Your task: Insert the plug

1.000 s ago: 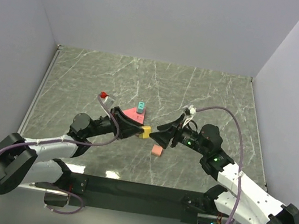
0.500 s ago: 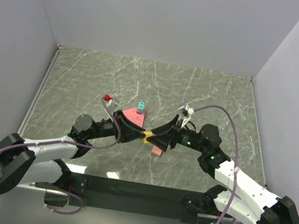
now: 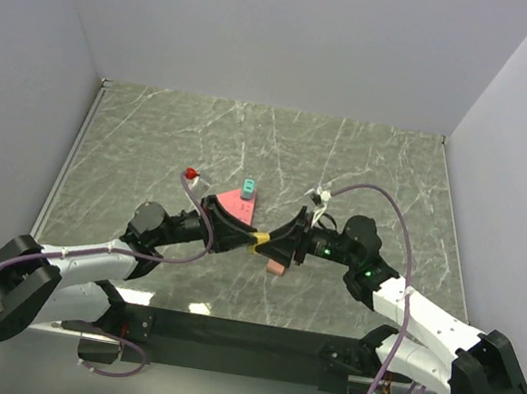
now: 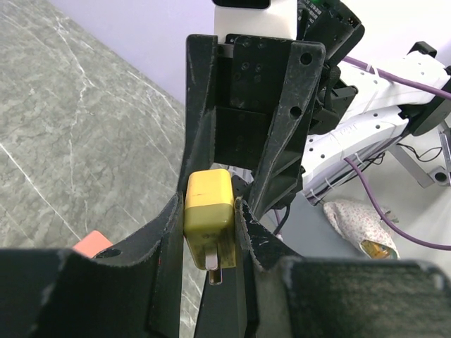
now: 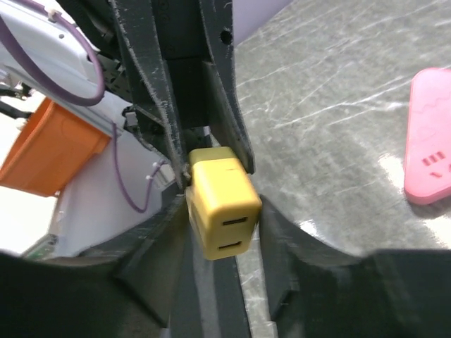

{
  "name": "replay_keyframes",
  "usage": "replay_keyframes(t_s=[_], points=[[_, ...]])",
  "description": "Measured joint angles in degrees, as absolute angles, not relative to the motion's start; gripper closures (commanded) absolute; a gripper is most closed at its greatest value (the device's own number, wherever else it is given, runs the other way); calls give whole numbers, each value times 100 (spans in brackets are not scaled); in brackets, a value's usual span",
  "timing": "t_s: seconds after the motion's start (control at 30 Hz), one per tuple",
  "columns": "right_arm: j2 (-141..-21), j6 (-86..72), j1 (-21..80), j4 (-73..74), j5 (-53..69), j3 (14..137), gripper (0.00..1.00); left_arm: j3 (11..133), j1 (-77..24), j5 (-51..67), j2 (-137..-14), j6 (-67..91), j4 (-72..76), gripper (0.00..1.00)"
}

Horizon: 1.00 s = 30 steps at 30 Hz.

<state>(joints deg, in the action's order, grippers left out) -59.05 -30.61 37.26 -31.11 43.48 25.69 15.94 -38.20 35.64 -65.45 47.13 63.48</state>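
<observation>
The yellow plug [image 3: 257, 245] hangs above the table between both grippers. My left gripper [image 3: 245, 237] is shut on it. In the left wrist view [image 4: 209, 211] the plug [image 4: 208, 211] shows its metal prongs towards the camera. My right gripper [image 3: 271, 246] has come in from the right, and its fingertips are closing on both sides of the plug's other end. In the right wrist view [image 5: 224, 208] that end of the plug [image 5: 222, 201] shows two slots. A pink socket plate [image 3: 239, 205] lies flat just behind the left gripper. It also shows in the right wrist view [image 5: 430, 141].
A teal plug [image 3: 250, 187] stands on the pink plate's far corner. A small pink block [image 3: 277, 266] lies on the table under the right gripper. A red-tipped cable end [image 3: 188, 173] sits by the left wrist. Grey walls close the table's sides and back.
My right gripper has moved left and is still closing around the free end of the yellow plug. My left gripper has kept hold of the plug and shifted slightly down and right.
</observation>
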Motion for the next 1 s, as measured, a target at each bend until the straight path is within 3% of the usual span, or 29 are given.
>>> replay_keyframes(t_s=[0.07,0.1,0.13,0.17,0.2,0.23,0.27,0.43,0.53,0.57,0.83,1.0], points=[[-5907,-3081,3726,-3159,4370,2563,60,1601,-3828,3568,-6545,4696,6355,100],[-5907,-3105,3723,-3218,4386,2539,77,1612,-3837,3570,-6545,4663,6355,100],[-5905,-3124,3717,-3256,4388,2515,84,1616,-3841,3583,-6552,4635,6355,100],[-5900,-3177,3697,-3310,4405,2475,98,1616,-3839,3636,-6552,4613,6353,99],[-5900,-3205,3684,-3374,4442,2438,100,1616,-3839,3662,-6556,4611,6355,94],[-5896,-3240,3680,-3435,4449,2408,100,1616,-3841,3677,-6571,4591,6353,87],[-5896,-3269,3677,-3450,4451,2390,100,1619,-3841,3677,-6600,4591,6355,70],[-5900,-3247,3699,-3437,4353,2383,100,1649,-3859,3415,-6641,4554,6222,43],[-5900,-3205,3699,-3409,4285,2383,100,1660,-3861,3055,-6547,4464,5865,19],[-5900,-3188,3697,-3387,4268,2383,100,1660,-3861,2967,-6499,4414,5771,16],[-5942,-3041,3535,-2932,4012,2458,100,1597,-3754,2176,-5730,4268,5155,16],[-6263,-2856,3472,-2298,3614,2867,100,1575,-3583,703,-5087,4136,3972,18]])
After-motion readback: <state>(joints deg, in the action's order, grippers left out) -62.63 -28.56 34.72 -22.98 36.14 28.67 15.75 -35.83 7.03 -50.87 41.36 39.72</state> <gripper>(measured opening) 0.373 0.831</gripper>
